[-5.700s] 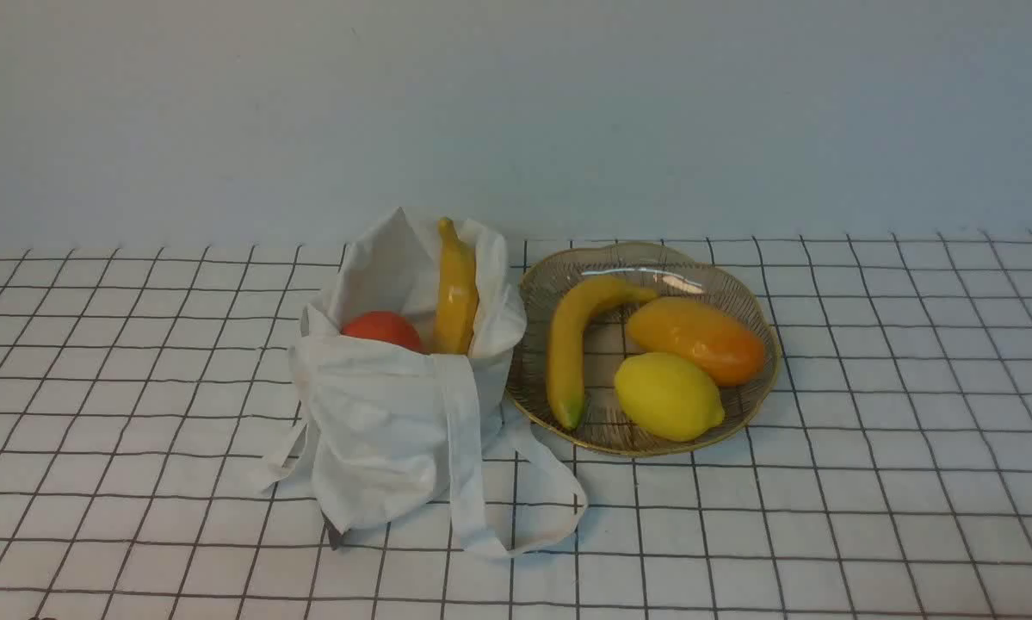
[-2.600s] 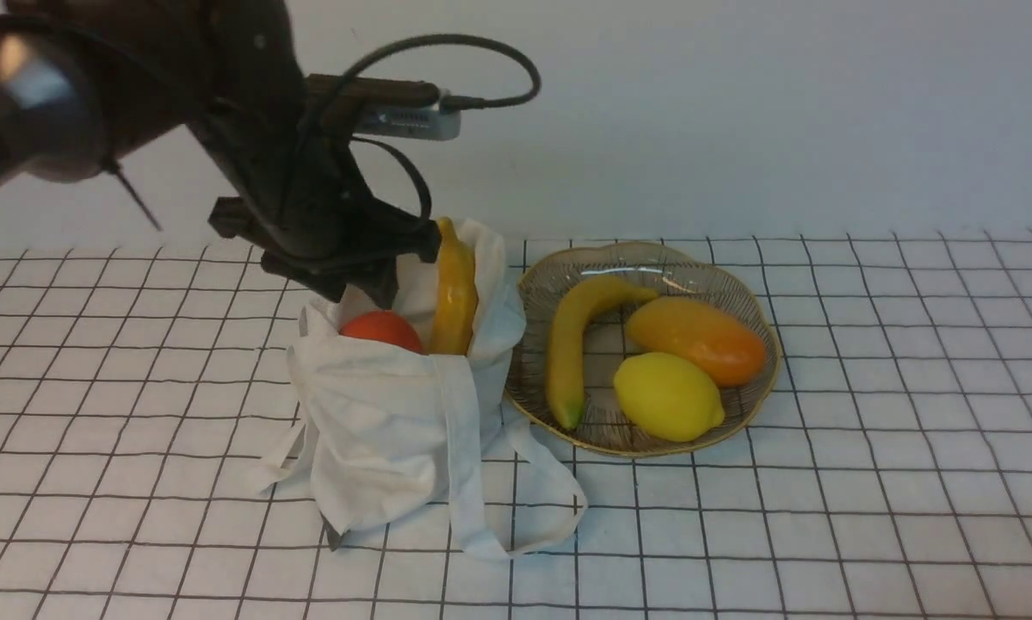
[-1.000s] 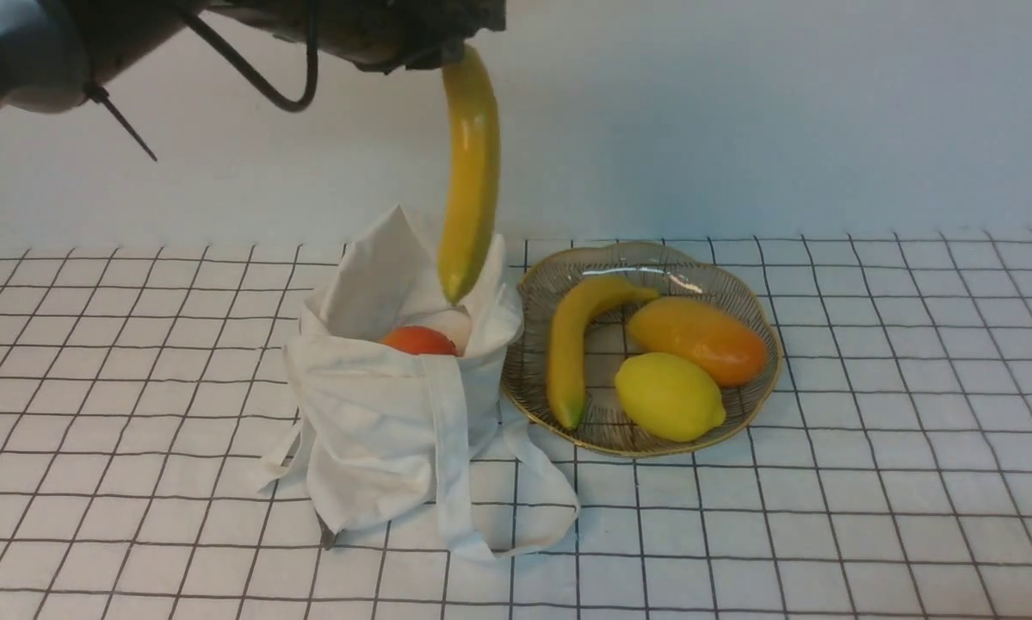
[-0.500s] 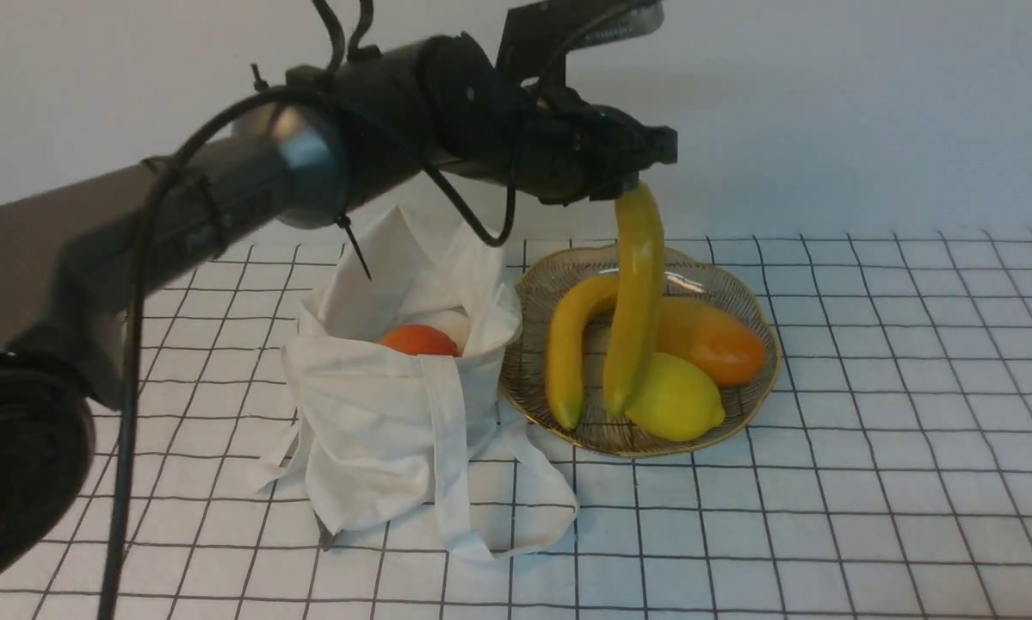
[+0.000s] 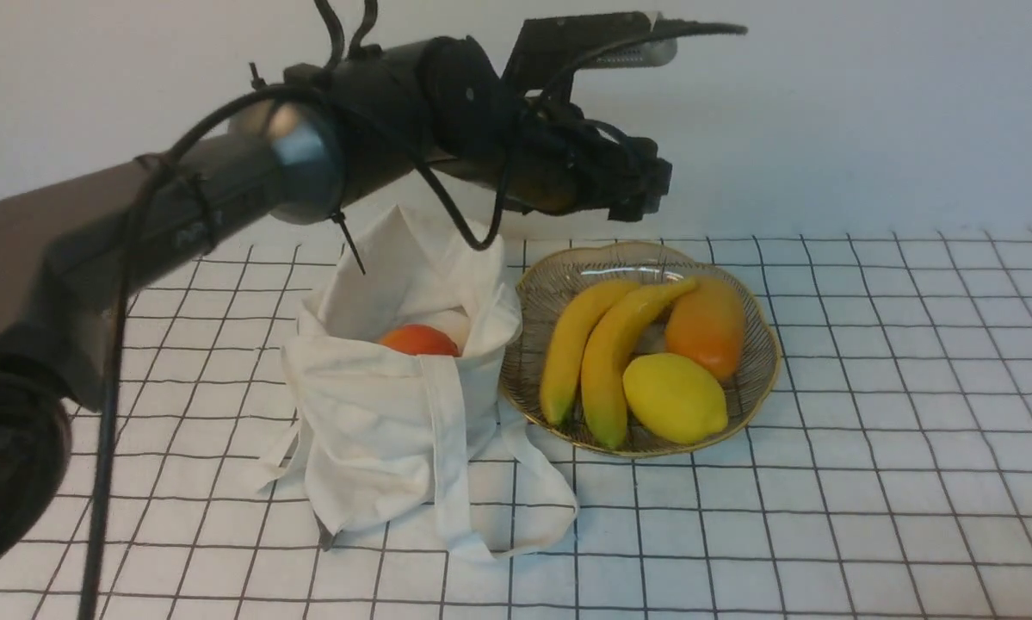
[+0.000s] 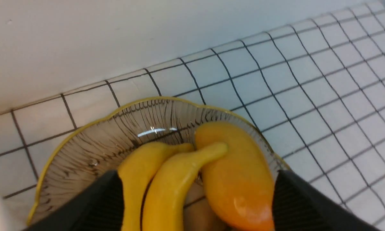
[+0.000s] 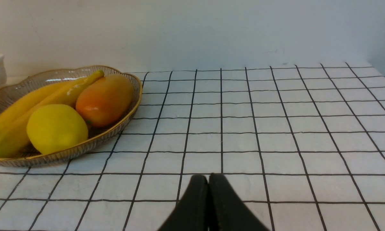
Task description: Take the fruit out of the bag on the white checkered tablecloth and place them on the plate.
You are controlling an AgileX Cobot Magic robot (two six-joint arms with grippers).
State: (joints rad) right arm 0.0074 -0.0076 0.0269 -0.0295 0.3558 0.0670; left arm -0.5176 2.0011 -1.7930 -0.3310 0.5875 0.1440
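My left gripper [image 5: 646,191] hangs open and empty just above the far side of the ribbed gold-rimmed plate [image 5: 621,258]. In the left wrist view its fingers [image 6: 292,199] stand wide apart over the fruit. The banana [image 5: 612,362] with the green tip lies on the plate beside a second banana [image 5: 567,349]; it also shows in the left wrist view [image 6: 176,179]. The round red-orange fruit [image 5: 418,340] sits inside the off-white cloth bag [image 5: 386,422], left of the plate on the white checkered tablecloth [image 5: 825,482]. My right gripper [image 7: 208,179] is shut and empty, low over the cloth.
The plate [image 7: 121,123] also holds a lemon [image 5: 675,398] and an orange mango-like fruit [image 5: 707,325]. The bag's strap [image 5: 533,517] loops onto the cloth in front of the plate. A plain wall runs close behind the table.
My left gripper carried the banana from above the bag to the plate and let it go. The banana now lies flat, and the mango-like fruit has been pushed more upright.
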